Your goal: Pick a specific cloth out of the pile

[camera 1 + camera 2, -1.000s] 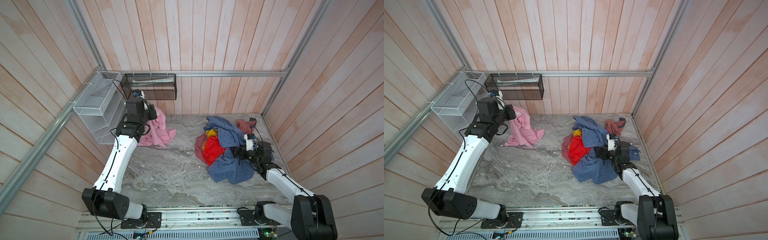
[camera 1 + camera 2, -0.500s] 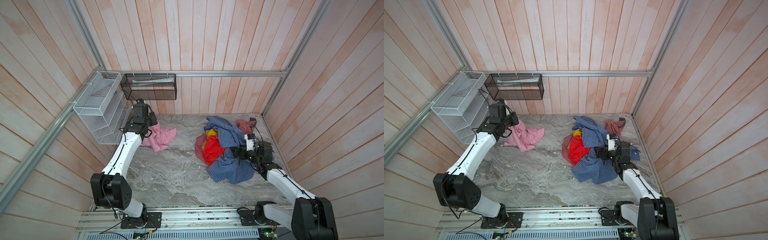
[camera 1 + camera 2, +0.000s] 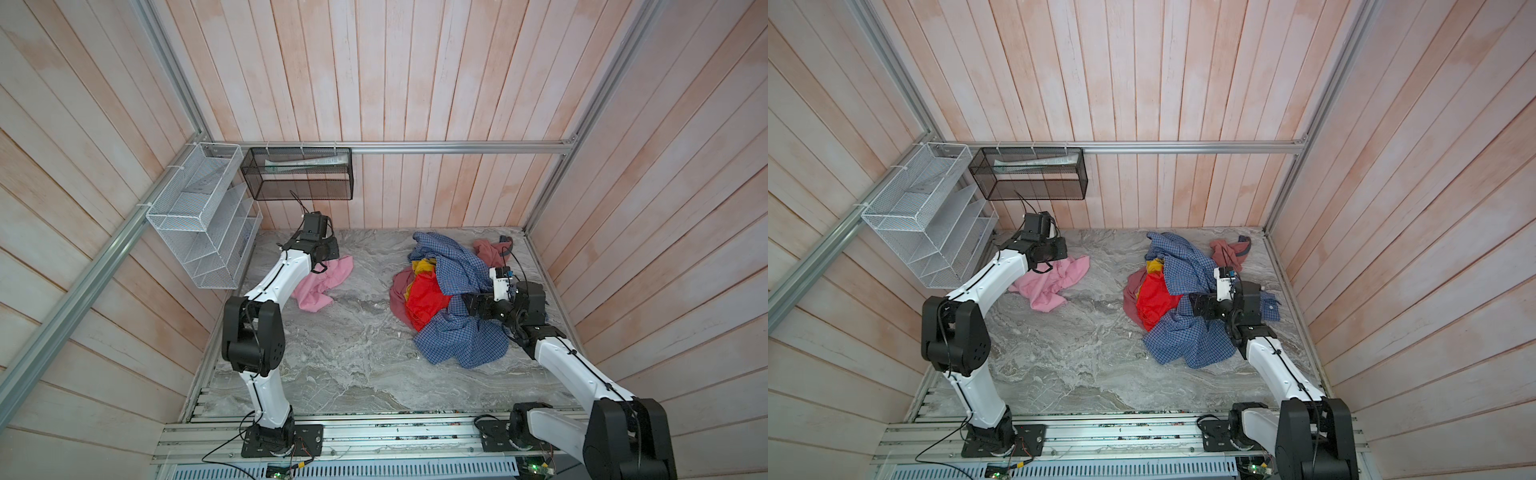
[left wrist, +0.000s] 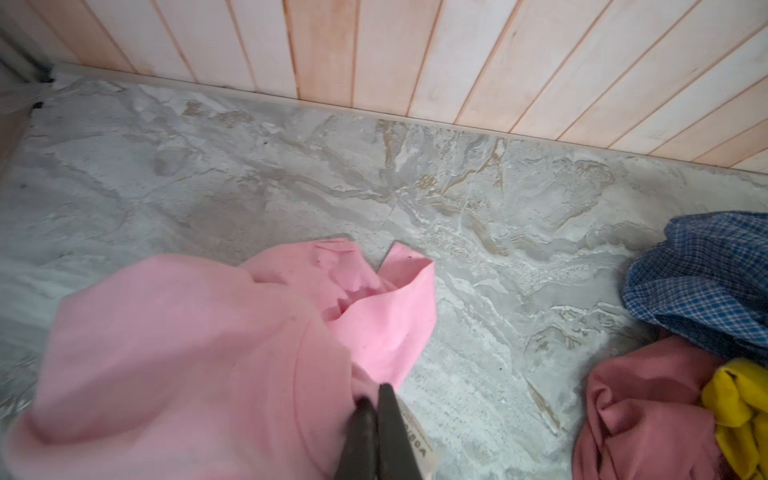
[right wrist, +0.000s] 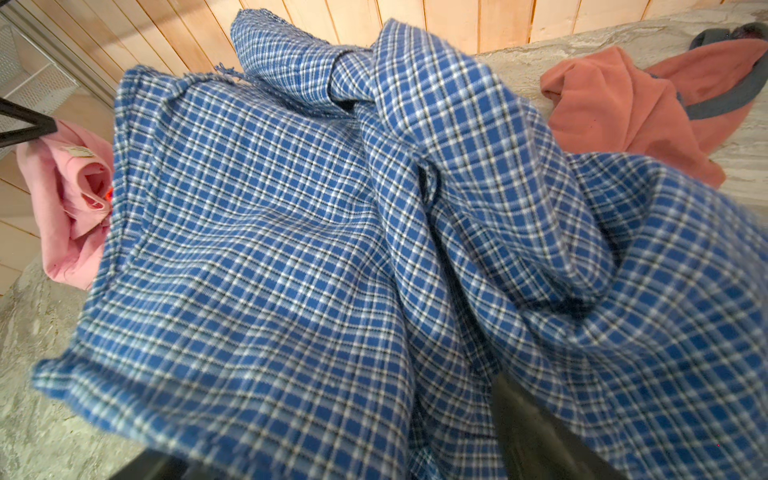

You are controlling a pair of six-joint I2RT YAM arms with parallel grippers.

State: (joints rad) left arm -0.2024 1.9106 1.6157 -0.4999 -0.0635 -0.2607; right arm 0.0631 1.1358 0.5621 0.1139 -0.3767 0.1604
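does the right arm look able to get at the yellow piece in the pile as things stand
Probably not directly: the right hand is down in the blue checked shirt, whose folds and the red cloth lie between it and the yellow piece.

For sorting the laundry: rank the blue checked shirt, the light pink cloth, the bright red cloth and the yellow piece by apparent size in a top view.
1. blue checked shirt
2. light pink cloth; part lies under the left arm
3. bright red cloth; partly buried, so close to the pink
4. yellow piece; mostly covered

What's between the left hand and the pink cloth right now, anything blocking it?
Nothing is. The left hand is shut on the pink cloth near its white label, well apart from the pile across the table.
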